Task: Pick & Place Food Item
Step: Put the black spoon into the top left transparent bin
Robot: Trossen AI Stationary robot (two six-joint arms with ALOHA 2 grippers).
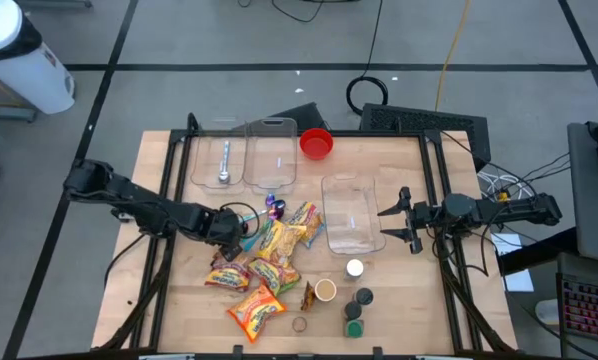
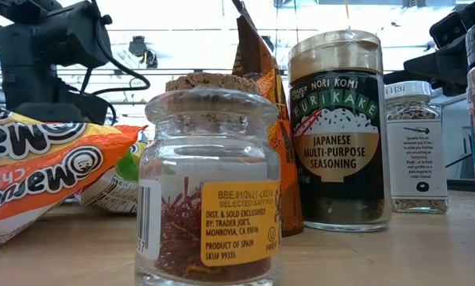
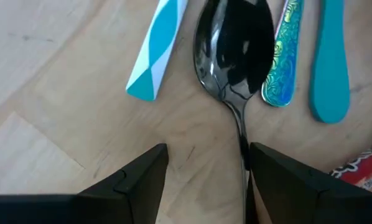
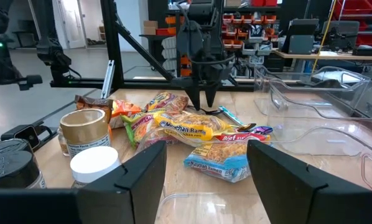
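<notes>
Left pincer [image 3: 204, 180] open, apparently empty, poised low over black spoon [image 3: 236, 56].

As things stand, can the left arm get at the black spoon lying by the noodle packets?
Probably yes: the left gripper is open right over the black spoon, its handle beside one finger; nothing covers it.

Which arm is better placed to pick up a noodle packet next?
Left, probably. Its end effector is open, low, right beside the noodle packets, though over a spoon. The right end effector waits beyond the clear container.
</notes>
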